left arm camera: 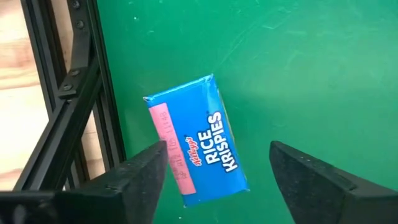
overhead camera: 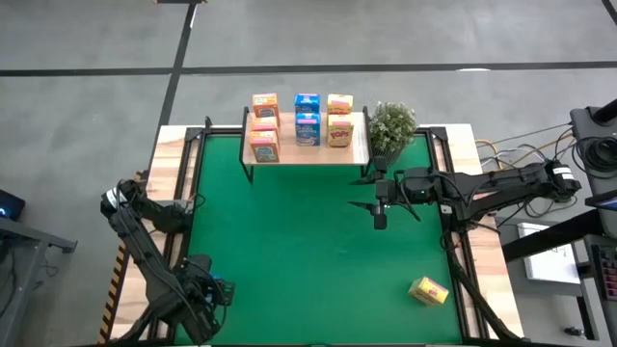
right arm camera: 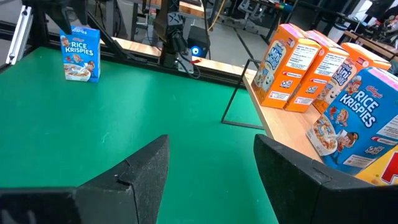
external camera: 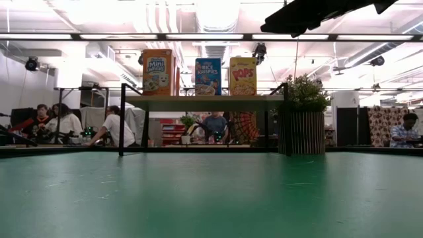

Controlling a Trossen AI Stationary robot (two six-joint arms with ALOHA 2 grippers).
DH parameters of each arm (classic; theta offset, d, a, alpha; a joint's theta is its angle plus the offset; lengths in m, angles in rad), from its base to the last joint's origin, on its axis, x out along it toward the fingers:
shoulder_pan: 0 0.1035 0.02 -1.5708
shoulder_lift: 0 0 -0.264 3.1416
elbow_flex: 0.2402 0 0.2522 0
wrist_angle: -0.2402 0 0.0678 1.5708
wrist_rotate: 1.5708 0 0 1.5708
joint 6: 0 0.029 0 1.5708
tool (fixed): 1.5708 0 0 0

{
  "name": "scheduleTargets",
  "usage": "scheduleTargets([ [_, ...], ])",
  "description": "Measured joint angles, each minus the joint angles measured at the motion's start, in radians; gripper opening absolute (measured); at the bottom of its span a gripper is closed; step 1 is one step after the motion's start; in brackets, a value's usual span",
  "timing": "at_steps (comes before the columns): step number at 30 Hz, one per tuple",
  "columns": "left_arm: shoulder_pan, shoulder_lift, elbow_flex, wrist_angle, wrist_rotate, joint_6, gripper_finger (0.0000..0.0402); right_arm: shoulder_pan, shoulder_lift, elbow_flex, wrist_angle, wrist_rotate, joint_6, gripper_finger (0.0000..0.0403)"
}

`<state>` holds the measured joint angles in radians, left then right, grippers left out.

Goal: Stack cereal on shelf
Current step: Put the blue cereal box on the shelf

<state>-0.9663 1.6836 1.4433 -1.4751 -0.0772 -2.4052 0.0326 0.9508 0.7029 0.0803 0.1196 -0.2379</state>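
Note:
The light-wood shelf (overhead camera: 318, 152) stands at the mat's far edge. It carries three orange-pink boxes (overhead camera: 264, 125), two blue boxes (overhead camera: 307, 116) and two yellow boxes (overhead camera: 339, 118). A third blue box (right arm camera: 81, 55) stands upright on the mat near the left arm's base. My left gripper (left arm camera: 217, 155) hangs open above that box (left arm camera: 199, 146), one finger showing on either side of it. A third yellow box (overhead camera: 428, 290) lies on the mat's near right part. My right gripper (overhead camera: 371, 210) is open above the mat, near the shelf's right end, holding nothing.
A potted plant (overhead camera: 391, 127) stands right of the shelf. Black frame rails (left arm camera: 68, 93) run along the mat's left edge, close to the blue box. Open green mat (overhead camera: 308, 251) lies between the arms. People sit in the room beyond the table (external camera: 66, 122).

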Motion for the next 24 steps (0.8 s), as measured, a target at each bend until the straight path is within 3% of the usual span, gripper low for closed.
scheduleTargets([
  [8,-0.001,0.001,-0.004,-0.011,0.001,-0.002,0.0307,0.000,0.000,0.000,0.000,0.000,0.000,0.0224],
  [24,-0.013,0.031,-0.058,0.015,0.017,0.004,0.0272,0.000,0.000,0.000,-0.001,0.000,0.000,0.0224],
])
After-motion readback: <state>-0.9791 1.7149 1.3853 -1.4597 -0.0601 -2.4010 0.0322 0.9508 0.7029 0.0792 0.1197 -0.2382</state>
